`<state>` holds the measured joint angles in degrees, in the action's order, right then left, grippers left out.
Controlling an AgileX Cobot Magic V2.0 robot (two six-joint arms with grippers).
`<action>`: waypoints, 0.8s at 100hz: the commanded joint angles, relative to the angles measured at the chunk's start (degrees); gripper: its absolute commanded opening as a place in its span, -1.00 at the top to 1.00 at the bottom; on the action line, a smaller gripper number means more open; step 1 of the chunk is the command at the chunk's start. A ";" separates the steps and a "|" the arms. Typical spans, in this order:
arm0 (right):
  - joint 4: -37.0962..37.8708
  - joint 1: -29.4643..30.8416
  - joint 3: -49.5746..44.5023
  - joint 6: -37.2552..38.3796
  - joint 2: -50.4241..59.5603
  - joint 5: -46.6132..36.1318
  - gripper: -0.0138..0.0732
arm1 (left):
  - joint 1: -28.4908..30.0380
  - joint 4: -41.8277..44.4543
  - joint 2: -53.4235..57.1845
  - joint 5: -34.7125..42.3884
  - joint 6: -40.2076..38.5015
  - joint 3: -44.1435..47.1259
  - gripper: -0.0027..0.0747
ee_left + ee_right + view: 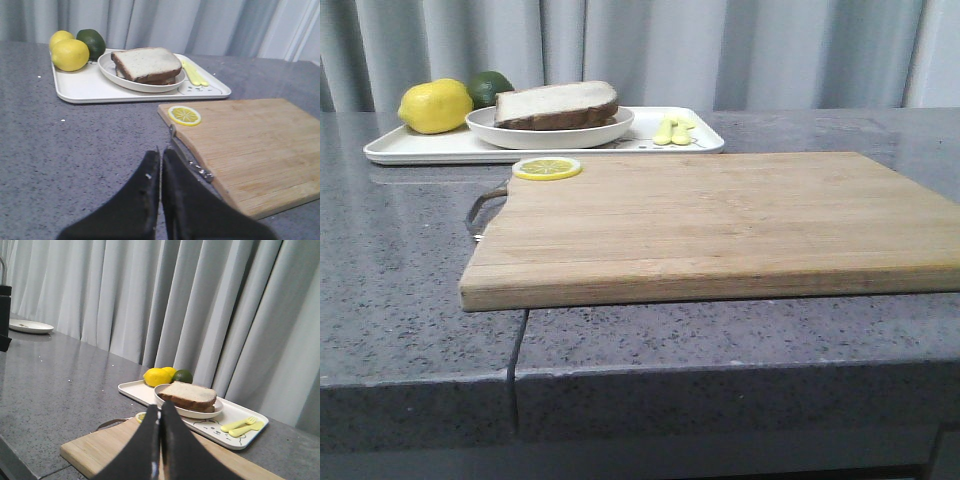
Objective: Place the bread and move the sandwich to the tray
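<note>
Sandwich [557,104] on a round white plate [548,130], itself on the tray [430,150] at the far left of the grey counter [390,260]. Beside the plate: two lemons [70,54], a lime [91,42], yellow cutlery [674,131]. Nearer, apart from the tray: wooden cutting board [720,225] with a lemon slice [547,168] at its corner. Left gripper [160,172] and right gripper [160,432] both clenched, empty, clear of everything.
</note>
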<state>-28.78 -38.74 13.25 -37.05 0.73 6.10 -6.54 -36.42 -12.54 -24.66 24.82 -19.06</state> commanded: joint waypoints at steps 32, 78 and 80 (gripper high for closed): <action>-0.41 0.42 1.55 0.06 0.74 -4.24 0.82 | -0.17 23.91 1.73 29.53 -18.99 8.61 0.98; -0.41 0.42 1.55 0.06 0.74 -4.24 0.82 | 8.83 31.03 14.49 22.01 -23.86 20.10 0.98; -0.41 0.42 1.55 0.06 0.74 -4.24 0.82 | 8.96 31.03 14.70 19.10 -23.96 19.90 0.98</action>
<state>-28.78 -38.74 13.25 -37.05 0.73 5.88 1.68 -5.57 0.21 -5.50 1.70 0.00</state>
